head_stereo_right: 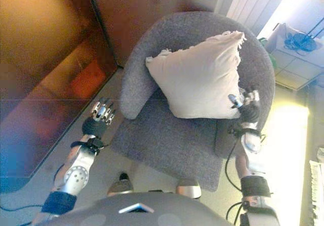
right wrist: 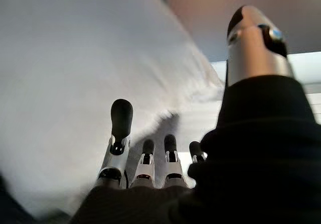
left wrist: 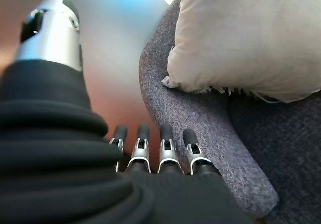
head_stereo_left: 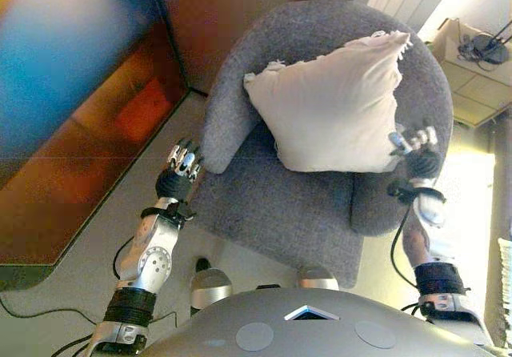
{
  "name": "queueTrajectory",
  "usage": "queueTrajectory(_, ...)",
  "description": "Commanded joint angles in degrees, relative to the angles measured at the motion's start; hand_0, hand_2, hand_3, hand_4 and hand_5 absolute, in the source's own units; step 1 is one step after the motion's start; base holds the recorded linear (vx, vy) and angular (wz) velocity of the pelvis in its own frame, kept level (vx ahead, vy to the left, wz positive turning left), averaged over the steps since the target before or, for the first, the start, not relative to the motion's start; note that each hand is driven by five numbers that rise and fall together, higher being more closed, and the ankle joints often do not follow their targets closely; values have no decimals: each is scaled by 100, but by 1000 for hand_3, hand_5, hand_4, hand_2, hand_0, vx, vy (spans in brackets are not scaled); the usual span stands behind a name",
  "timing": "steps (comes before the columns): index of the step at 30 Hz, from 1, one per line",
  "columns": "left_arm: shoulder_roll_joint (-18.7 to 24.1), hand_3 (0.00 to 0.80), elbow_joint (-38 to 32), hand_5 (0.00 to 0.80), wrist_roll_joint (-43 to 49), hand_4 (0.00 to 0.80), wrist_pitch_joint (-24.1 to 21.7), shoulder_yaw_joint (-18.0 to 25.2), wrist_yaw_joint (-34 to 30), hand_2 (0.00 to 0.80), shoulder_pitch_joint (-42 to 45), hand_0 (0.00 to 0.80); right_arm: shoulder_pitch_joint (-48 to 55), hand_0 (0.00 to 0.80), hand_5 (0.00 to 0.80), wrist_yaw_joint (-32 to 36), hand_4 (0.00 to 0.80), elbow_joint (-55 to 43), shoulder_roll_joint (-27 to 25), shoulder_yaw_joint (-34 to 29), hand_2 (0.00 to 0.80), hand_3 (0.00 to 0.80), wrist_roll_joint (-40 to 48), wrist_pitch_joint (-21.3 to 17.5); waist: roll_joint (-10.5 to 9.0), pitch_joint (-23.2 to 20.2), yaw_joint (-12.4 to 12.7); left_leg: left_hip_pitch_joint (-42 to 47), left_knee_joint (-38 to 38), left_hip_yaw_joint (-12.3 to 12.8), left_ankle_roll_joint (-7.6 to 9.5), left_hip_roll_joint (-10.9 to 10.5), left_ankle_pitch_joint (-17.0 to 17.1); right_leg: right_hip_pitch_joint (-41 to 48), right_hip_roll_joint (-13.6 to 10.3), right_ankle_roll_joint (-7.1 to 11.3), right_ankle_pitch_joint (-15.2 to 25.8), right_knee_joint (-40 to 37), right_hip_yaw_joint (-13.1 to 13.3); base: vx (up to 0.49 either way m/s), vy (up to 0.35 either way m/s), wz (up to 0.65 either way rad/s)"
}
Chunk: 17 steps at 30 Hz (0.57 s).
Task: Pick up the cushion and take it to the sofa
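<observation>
A cream cushion (head_stereo_left: 336, 105) with frayed corners leans upright against the back of a round grey armchair (head_stereo_left: 280, 213). My left hand (head_stereo_left: 182, 163) hangs just outside the chair's left armrest, fingers relaxed and holding nothing; its wrist view shows the cushion (left wrist: 251, 38) beyond the armrest (left wrist: 200, 133). My right hand (head_stereo_left: 414, 145) is at the cushion's lower right corner, above the right armrest. Its fingers (right wrist: 120, 128) stretch straight toward the cushion's face (right wrist: 65, 68) without closing on it.
A dark wooden panel with a glossy surface (head_stereo_left: 88, 133) stands to the left of the chair. A low cream cabinet (head_stereo_left: 472, 77) with cables on top sits at the far right. Pale floor (head_stereo_left: 80, 285) runs between the panel and the chair.
</observation>
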Motion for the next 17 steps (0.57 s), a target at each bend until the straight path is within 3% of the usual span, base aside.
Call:
queueTrajectory(1, -194, 0, 165, 0, 277, 0, -574, 209, 108, 0, -328, 0, -9, 0, 0, 650, 0, -340, 280, 93, 0, 0, 1087, -429, 200, 62, -54, 86, 271, 13, 300, 57, -394, -523, 94, 49, 430, 132, -159, -101, 55, -11)
queueTrajectory(7, -294, 0, 263, 0, 181, 0, -885, -155, 157, 0, -478, 0, 113, 0, 0, 1695, 0, -38, 667, 767, 0, 0, 2102, -114, 298, 108, -122, 63, 124, 57, 331, -10, -313, -606, 114, 18, 467, 79, -197, -81, 60, -1)
queueTrajectory(17, -162, 0, 27, 0, 167, 0, -894, -533, 305, 0, -463, 0, -54, 0, 0, 1575, 0, 224, 584, 1224, 0, 0, 1955, -87, 316, 124, -46, 59, 170, 86, 352, -56, -352, -576, 92, 14, 475, 51, -249, -16, 19, -1)
